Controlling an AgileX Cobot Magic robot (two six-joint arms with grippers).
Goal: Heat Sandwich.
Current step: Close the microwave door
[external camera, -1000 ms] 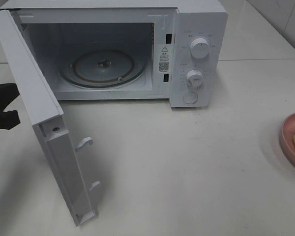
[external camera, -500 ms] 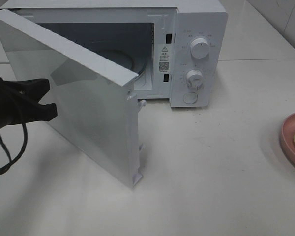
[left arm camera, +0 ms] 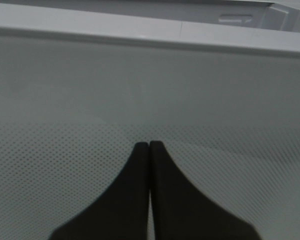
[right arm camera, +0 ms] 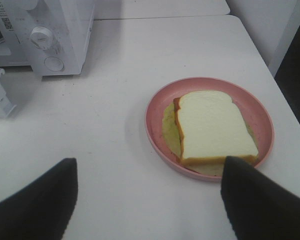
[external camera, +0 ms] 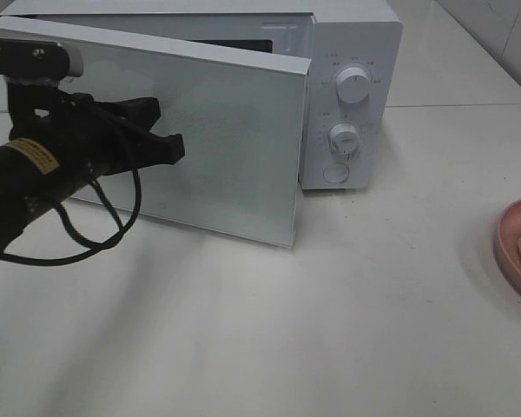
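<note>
The microwave door (external camera: 234, 148) has swung nearly shut, pushed by the left gripper (left arm camera: 149, 145), jaws closed and empty. The sandwich (right arm camera: 212, 125) lies unheated on its pink plate (right arm camera: 157, 102) at the table's right edge, the right gripper (right arm camera: 147, 195) wide open above.

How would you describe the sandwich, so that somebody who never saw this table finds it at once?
Start at the white microwave at the back of the table, then look far to the right, near the table's edge, for a round pink plate. The sandwich lies on it: white bread with a tan crust and pale yellow-green filling, the only food here.
</note>
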